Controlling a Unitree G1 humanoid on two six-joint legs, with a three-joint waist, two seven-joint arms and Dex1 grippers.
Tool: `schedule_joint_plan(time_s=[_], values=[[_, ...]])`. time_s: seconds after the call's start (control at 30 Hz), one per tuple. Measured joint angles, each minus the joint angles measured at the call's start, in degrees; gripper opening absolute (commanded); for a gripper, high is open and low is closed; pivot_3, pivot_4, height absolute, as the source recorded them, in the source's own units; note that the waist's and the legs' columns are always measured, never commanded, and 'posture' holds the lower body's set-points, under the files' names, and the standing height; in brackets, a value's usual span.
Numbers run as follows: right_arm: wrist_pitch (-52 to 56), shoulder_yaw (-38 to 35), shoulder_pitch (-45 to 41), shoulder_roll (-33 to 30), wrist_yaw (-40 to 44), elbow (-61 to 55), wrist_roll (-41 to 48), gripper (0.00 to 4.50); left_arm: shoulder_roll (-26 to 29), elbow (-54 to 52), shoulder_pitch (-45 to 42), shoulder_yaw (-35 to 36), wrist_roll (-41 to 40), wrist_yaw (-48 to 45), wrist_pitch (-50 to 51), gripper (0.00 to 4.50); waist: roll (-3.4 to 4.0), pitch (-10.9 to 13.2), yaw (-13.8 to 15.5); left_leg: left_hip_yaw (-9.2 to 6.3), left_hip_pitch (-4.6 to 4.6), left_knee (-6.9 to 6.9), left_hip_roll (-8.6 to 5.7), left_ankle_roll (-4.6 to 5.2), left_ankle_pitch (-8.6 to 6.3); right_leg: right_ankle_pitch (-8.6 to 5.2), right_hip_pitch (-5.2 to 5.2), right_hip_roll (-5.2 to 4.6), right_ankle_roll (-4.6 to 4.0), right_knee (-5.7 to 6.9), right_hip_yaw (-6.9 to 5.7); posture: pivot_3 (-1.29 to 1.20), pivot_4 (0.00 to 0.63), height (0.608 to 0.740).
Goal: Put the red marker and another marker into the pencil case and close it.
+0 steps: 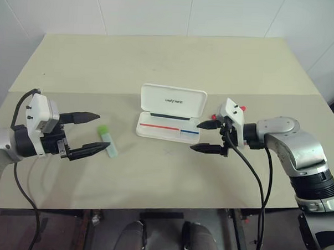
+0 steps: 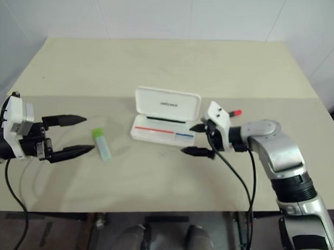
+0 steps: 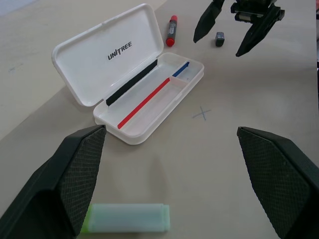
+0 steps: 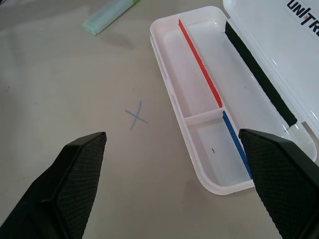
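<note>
From the head views, your case [image 1: 170,115] sits open near the middle of the table [image 1: 159,58], lid raised toward the far edge, tray empty. The green marker [image 1: 107,140] lies flat toward the left edge, just ahead of your left gripper [image 1: 94,133], whose fingers stand wide with nothing between them. Your right gripper [image 1: 204,136] hovers by the case's right end, equally wide and empty; the red marker [image 2: 234,113] peeks out behind it.

In the left wrist view, the green marker lies crosswise just short of the fingers. The red marker lies beside the lid's end, a small dark block [image 3: 219,38] near it.

In the right wrist view, both tray compartments are bare.

I judge nothing is packed yet. Next, lower one gripper over its marker and close across the barrel.
</note>
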Motion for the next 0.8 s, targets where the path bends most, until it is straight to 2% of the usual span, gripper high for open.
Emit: schedule_joint_plan(time_s=[0.4, 0.6, 0.8], values=[[-2.7, 1.2, -0.2, 0.0, 0.6, 0.8, -2.1, 4.50, 0.5, 0.8, -1.5, -0.1, 0.0, -1.0, -0.1, 4.49, -0.01, 0.0, 0.0, 0.02, 0.00, 0.00, 0.00, 0.00, 0.00, 0.01, 0.00, 0.01, -0.01, 0.01, 0.01, 0.00, 0.150, 0.740], [-5.0, 4.1, -0.2, 0.1, 1.4, 1.3, -4.1, 4.50, 1.3, 1.0, -2.1, -0.7, 0.0, -3.2, -0.1, 4.49, -0.02, 0.0, 0.0, 0.04, -0.01, 0.00, 0.01, 0.00, 0.00, 0.01, -0.02, 0.03, -0.01, 0.04, 0.01, 0.00, 0.150, 0.740], [-5.8, 6.4, -1.1, 2.6, 2.1, 3.6, -5.8, 4.50, 2.6, 1.3, -2.1, -0.7, -0.1, -5.1, 0.6, 4.49, -0.04, 0.0, -0.1, 0.05, -0.01, 0.00, 0.06, -0.01, 0.00, 0.03, -0.04, 0.08, -0.05, 0.07, 0.03, 0.00, 0.150, 0.740]])
